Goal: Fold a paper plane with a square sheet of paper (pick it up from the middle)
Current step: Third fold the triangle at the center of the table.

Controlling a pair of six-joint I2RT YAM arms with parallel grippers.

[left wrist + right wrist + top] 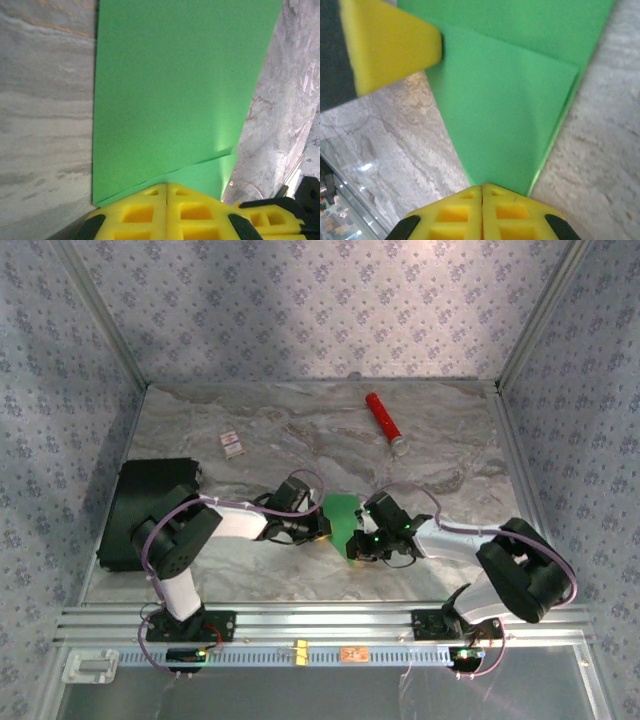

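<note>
The square sheet of paper is bright green and partly folded, lying flat on the marble table between the two arms. In the left wrist view the paper spreads out ahead with a folded flap edge crossing near the fingertips. My left gripper is shut, its tips resting on the paper's near edge. In the right wrist view the paper narrows to a point under my right gripper, which is slightly open and rests on that point. One yellow finger of the left gripper touches the paper's far left edge.
A red cylinder lies at the back right of the table. A black flat box sits at the left edge, beside the left arm. A small white card lies at the back left. Patterned walls enclose the table.
</note>
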